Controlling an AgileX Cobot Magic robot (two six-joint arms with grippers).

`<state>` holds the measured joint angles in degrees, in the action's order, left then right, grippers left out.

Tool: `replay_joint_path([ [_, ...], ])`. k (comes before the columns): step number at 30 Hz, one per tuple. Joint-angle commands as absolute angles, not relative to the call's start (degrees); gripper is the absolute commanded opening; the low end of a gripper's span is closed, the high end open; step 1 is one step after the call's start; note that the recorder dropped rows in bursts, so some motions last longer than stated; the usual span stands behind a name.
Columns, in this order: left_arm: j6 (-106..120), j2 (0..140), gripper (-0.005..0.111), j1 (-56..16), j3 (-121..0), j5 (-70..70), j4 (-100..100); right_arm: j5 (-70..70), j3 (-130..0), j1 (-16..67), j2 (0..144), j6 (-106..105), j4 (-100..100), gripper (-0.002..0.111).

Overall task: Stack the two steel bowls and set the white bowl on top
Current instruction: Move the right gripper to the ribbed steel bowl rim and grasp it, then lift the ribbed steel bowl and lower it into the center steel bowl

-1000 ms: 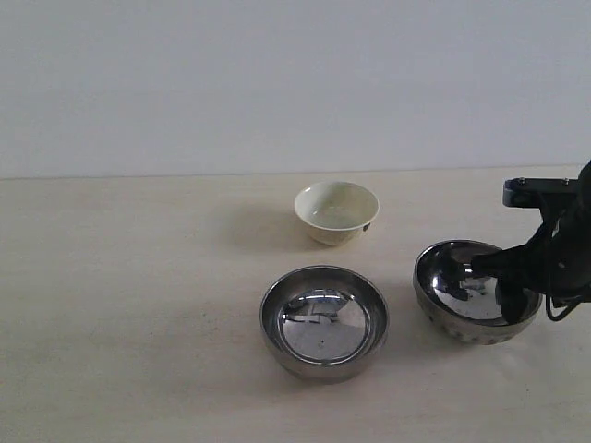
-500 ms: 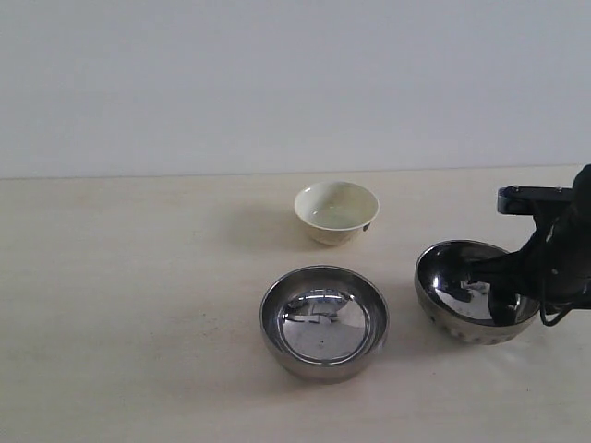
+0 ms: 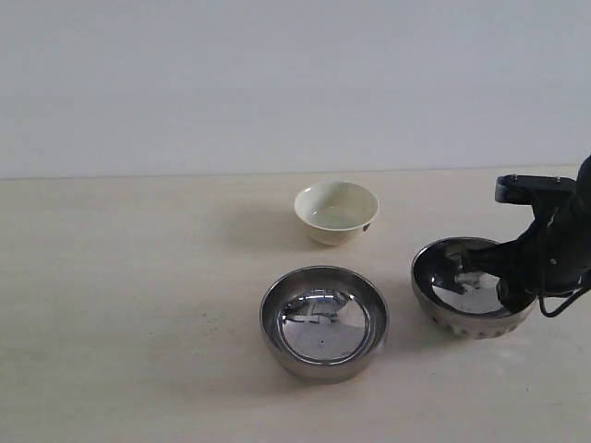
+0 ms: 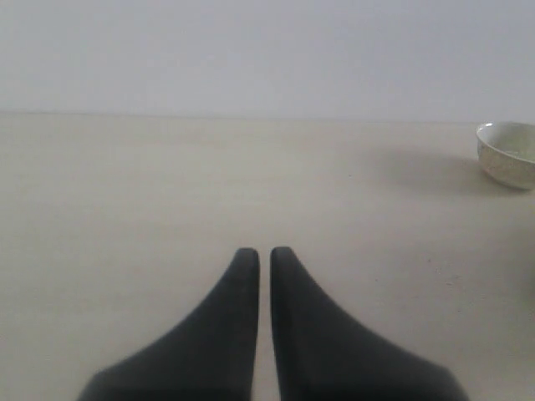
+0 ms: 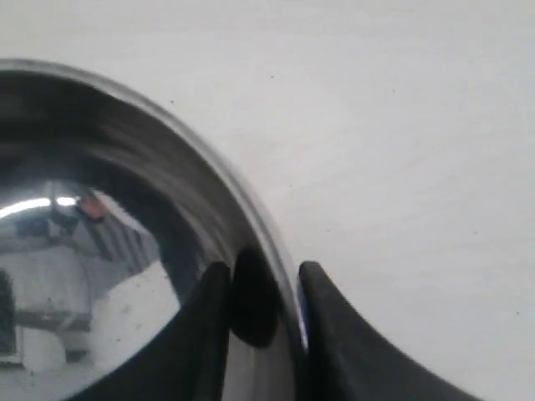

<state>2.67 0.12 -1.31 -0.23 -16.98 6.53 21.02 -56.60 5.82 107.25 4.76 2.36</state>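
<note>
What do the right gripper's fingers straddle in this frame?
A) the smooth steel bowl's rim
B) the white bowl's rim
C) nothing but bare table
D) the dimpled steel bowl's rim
D: in the right wrist view the right gripper has one finger inside and one outside the rim of the dimpled steel bowl; the white bowl and the smooth steel bowl stand apart, untouched.

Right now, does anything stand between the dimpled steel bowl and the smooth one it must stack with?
Nothing visible: only bare table lies between the dimpled bowl and the smooth bowl; the white bowl sits farther back.
</note>
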Motion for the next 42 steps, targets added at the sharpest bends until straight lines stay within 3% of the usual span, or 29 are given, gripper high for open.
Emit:
replay_joint_path([
  [1, 2.5, 0.0, 0.004, -1.2, 0.0, -17.2, 6.8, 23.5, -56.0, 5.8, 107.8, 2.9, 1.2, 0.000],
  [10, 2.5, 0.0, 0.004, -1.2, 0.0, -17.2, 6.8, 25.0, -56.0, 5.8, 103.7, 0.0, 4.5, 0.000],
  [27, 2.5, 0.0, 0.004, -1.2, 0.0, -17.2, 6.8, 38.7, -56.0, 7.5, 91.0, -37.4, 48.9, 0.000],
  [36, 2.5, 0.0, 0.004, -1.2, 0.0, -17.2, 6.8, 26.1, -56.0, 19.1, 94.7, -35.9, 48.9, 0.000],
  [42, 2.5, 0.0, 0.004, -1.2, 0.0, -17.2, 6.8, 21.6, -56.2, 21.7, 99.4, -35.0, 48.9, 0.000],
])
